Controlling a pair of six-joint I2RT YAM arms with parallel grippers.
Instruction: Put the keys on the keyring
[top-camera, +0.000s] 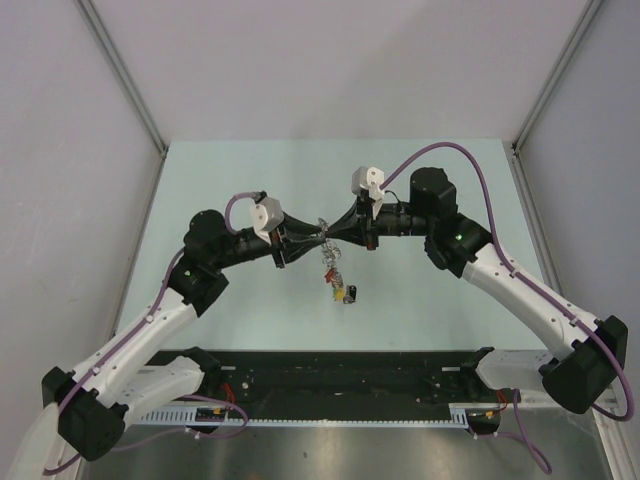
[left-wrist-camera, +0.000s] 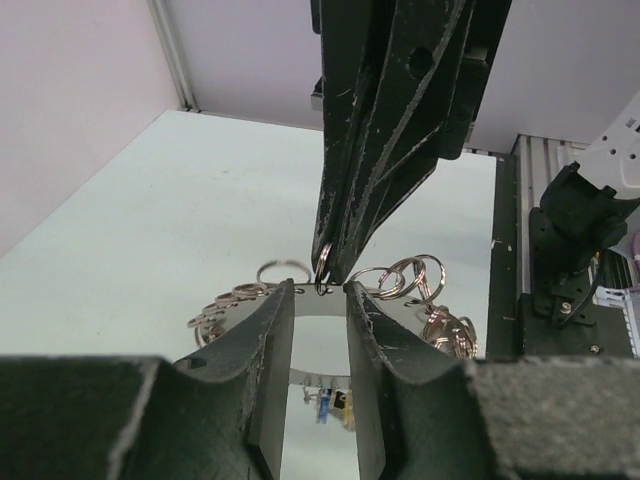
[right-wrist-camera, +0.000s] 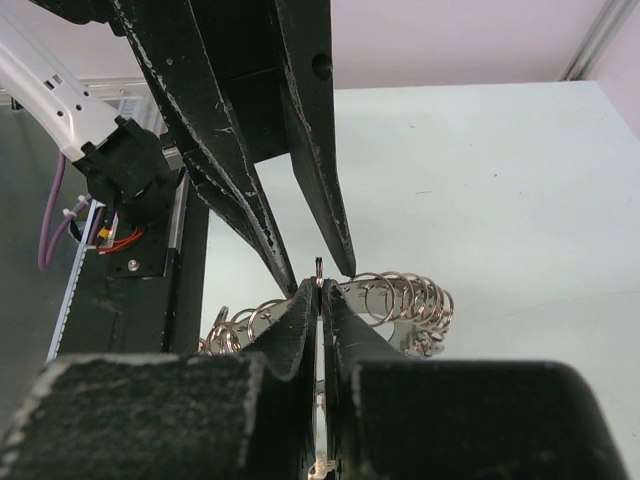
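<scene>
Top external view: the pale counter (top-camera: 220, 190) is crossed by the left arm (top-camera: 150, 325) and the right arm (top-camera: 520, 285), which are brought inward until their tips meet nose to nose above its middle. This facing pose is judged to let the right side hand the keyring over to the left. The keyring (top-camera: 328, 250) is carried in the air between the two tips, apart from the counter, so that its load can hang free and the wire can be reached from both sides. The left end effector (left-wrist-camera: 318, 300) is seen in its own wrist view with the jaws partly closed. The fan of small silver rings spreads to either side of its fingers, so it is taken to be closing around the keyring, though not yet grasping it. The right end effector (right-wrist-camera: 318, 298) is clenched tight, tips pressed together just beside the left fingertips. The keys (top-camera: 345, 293), with red, yellow and dark heads, are left dangling below the meeting point, where their weight keeps them out of the way. A small ring (left-wrist-camera: 322, 283) is pinched at the very tip of the right end effector, apparently part of the keyring, held out for the left to take.
</scene>
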